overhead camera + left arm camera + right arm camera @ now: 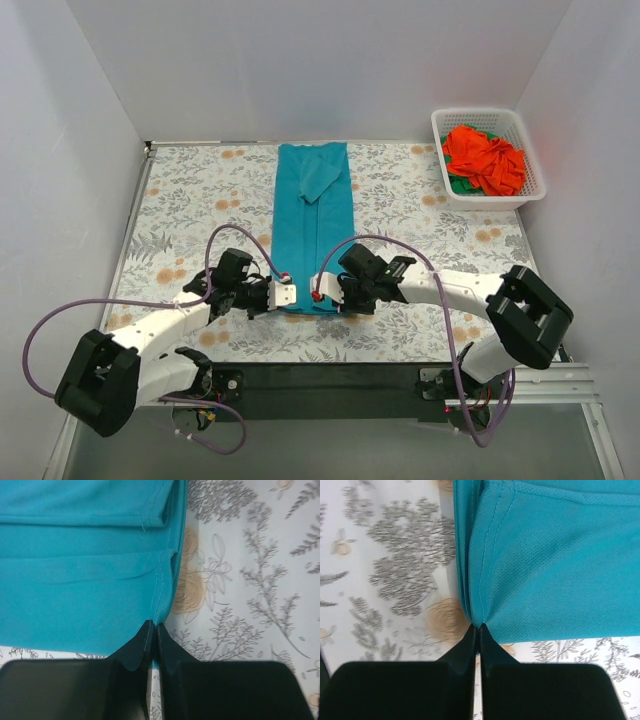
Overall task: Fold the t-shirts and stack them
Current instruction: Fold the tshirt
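While both arms sat at the near hem, stage: mid-fold on the first garment, by my reading.
Teal t-shirt (313, 225): lay flat at the middle of the table (190, 200), already narrowed to a long strip running away from the arms; sides looked turned in, with a loose flap of cloth lying on its far end.
Left gripper (285, 295): at the strip's near-left corner; the left wrist view showed the black fingers (145, 640) drawn together with the hem corner nipped between them.
Right gripper (320, 293): at the near-right corner; the right wrist view showed the jaws nearly closed, several stacked layers of hem gathering into the tips (470, 645).
Spacing: the two grippers were close together, just a short run of hem between them.
Orange-red t-shirt (485, 160): crumpled in the white basket (480, 111) at the far right of the table, unfolded.
Green t-shirt (460, 185): only an edge seen under the orange one, in the same basket.
Done so far: lengthwise folds on the teal shirt, as far as the overhead view showed.
Left to do: judged to be carrying the near hem toward the far end to shorten the strip, then folding both basket shirts and stacking all three.
Stack: none begun.
Progress estimate: well under halfway.
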Controlling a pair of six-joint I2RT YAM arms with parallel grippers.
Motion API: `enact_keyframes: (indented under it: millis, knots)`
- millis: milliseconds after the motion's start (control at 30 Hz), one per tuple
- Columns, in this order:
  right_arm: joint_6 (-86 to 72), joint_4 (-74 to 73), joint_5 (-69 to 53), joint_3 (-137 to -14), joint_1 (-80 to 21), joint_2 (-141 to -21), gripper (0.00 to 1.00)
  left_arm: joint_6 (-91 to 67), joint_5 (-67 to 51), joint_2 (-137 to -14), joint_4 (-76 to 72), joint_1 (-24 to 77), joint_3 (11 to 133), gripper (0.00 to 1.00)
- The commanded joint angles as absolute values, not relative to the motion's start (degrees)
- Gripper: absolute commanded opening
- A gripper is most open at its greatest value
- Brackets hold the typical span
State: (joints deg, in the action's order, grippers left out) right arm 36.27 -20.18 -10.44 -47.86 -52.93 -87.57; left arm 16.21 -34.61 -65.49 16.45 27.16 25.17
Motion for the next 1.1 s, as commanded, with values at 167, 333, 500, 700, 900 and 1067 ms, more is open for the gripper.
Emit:
enact_keyframes:
  millis: [167, 333, 500, 700, 900, 1067]
  knots:
    - [34.97, -23.73, -9.32, -48.25, -53.97, -81.12, 0.01, 10.02, -34.8, -60.46, 20.74, 28.65, 27.06, 0.0]
    - [40.68, -24.08, -7.91, -53.25, -49.4, -82.97, 0.01, 12.39, -34.89, -64.76, 17.32, 26.02, 32.51, 0.0]
    - [46.65, -24.08, -7.91, -58.0, -45.89, -87.87, 0.01, 13.62, -37.35, -73.99, 14.25, 21.28, 41.02, 0.0]
    - [51.4, -23.03, -9.4, -67.4, -39.74, -96.48, 0.01, 16.52, -39.11, -85.14, 11.17, 17.93, 49.03, 0.0]
    - [55.36, -23.03, -10.37, -79.42, -34.99, -106.32, 0.01, 18.28, -40.43, -95.26, 8.53, 15.04, 58.16, 0.0]
    - [56.25, -23.03, -11.25, -88.93, -32.35, -113.81, 0.01, 18.9, -40.69, -104.47, 6.42, 13.28, 66.08, 0.0]
